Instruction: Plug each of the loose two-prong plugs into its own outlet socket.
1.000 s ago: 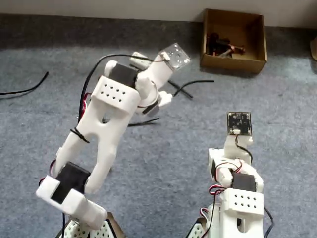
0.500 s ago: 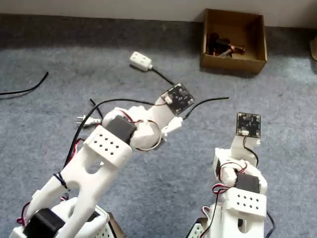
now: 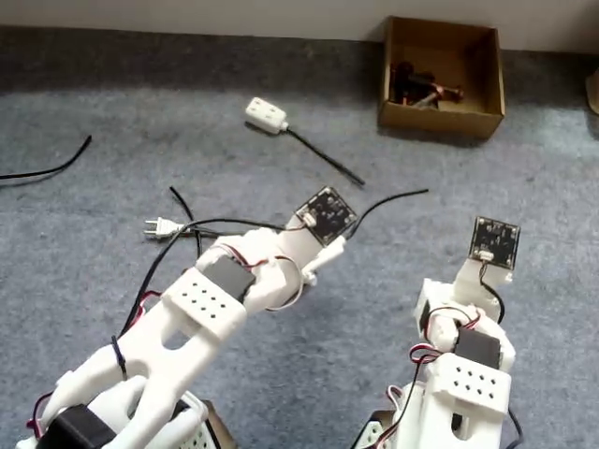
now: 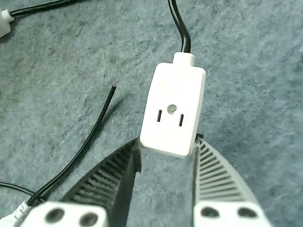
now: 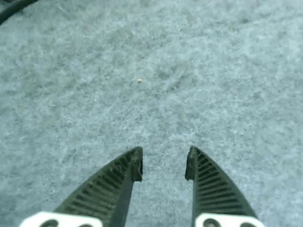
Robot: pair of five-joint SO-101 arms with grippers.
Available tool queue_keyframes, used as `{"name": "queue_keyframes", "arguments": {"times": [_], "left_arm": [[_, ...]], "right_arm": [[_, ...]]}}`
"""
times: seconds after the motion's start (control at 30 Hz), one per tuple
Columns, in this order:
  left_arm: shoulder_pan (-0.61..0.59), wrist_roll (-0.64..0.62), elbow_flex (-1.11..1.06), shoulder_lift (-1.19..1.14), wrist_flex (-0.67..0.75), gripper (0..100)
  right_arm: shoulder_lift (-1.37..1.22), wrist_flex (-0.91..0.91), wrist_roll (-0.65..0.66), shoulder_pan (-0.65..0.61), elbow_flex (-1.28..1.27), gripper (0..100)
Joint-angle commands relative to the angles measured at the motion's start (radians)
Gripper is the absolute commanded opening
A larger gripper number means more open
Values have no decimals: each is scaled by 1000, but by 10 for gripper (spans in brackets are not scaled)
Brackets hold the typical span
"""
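Status: nothing is plugged in yet, by my reading.

Everything but the block in the left gripper lies on the grey carpet (image 3: 524,178). The brown cardboard box (image 3: 397,70) at the far edge holds odd parts and is no part of this job, as far as I can see.

The far white plastic outlet socket (image 3: 266,114) rests well out on the carpet. Its black cord trails back toward the middle, and no plug sits on it.

The near white plastic outlet block (image 4: 173,113) faces the left wrist camera. Both slots and the round hole between them are empty.

A pale two-prong plug on a black cord (image 3: 159,225) lies loose beside the left arm, well apart from the far socket. I cannot make out a second plug with any certainty. My judgement is that every insertion is still to do.

Left gripper (image 4: 165,147): the ribbed black fingers (image 4: 118,175) are spread just to the block's width, one on each side of its near end. Both touch it, and I take this as a firm hold on the block.

Right gripper (image 5: 163,163): a moderate gap between the fingers, with nothing in it. It hangs over bare carpet and touches nothing that I can see.
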State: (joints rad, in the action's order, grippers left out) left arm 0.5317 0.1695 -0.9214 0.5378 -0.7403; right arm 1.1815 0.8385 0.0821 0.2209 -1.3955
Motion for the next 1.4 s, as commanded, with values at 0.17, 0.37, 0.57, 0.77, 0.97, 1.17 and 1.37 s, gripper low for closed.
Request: {"name": "queue_keyframes", "arguments": {"times": [0.17,0.37,0.57,0.77,0.97,1.17,1.37], "left_arm": [[48,-12,-111,44,199,52],[47,-12,-186,42,293,52],[54,-12,-232,42,350,56],[56,-12,-242,39,350,56],[56,-12,-193,-90,353,56],[58,-12,-133,-200,351,128],[108,-9,-134,-168,351,200]], "right_arm": [[21,-18,-11,4,18,154],[21,-19,-11,4,16,154],[21,-19,-11,4,16,154],[21,-19,-11,4,16,154],[21,-19,-11,4,16,154],[21,-19,-11,4,16,154],[21,-19,-9,4,16,154]]}}
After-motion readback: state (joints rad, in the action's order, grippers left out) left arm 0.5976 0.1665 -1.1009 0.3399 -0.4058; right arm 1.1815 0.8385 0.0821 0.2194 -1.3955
